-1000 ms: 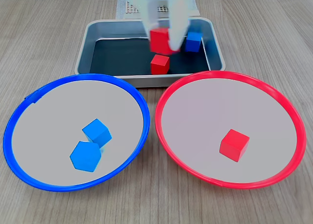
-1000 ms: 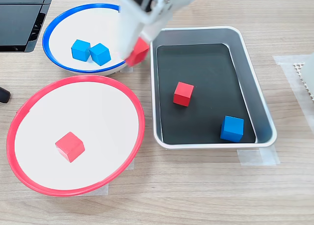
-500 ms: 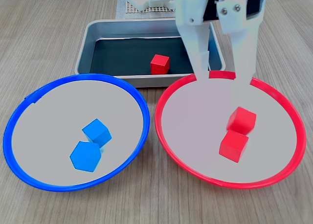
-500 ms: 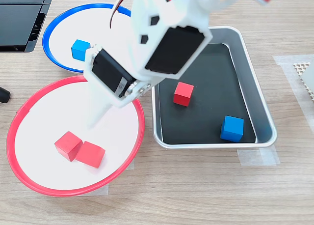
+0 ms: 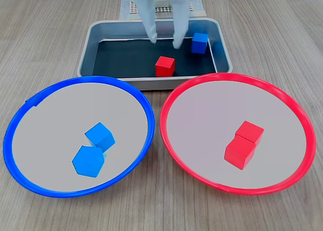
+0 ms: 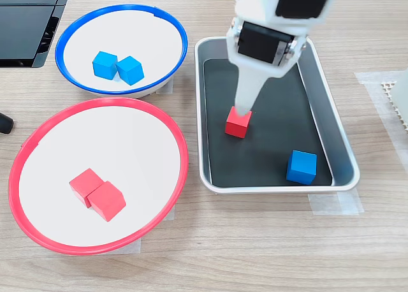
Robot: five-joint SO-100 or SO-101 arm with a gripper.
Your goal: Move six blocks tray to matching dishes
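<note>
We see gripper (image 5: 164,41) partly open, empty, above tray (image 5: 91,39). Red block (image 5: 165,66) at its 6 o'clock, blue block (image 5: 200,43) at 3 o'clock. Red-rim dish (image 5: 169,135) holds two touching red blocks (image 5: 244,145); blue-rim dish (image 5: 146,135) two blue blocks (image 5: 94,150).

Wooden surface (image 5: 60,29) bearing tray (image 5: 91,44) at far centre, blue-rimmed dish (image 5: 30,105) near left, red-rimmed dish (image 5: 292,105) near right.
</note>
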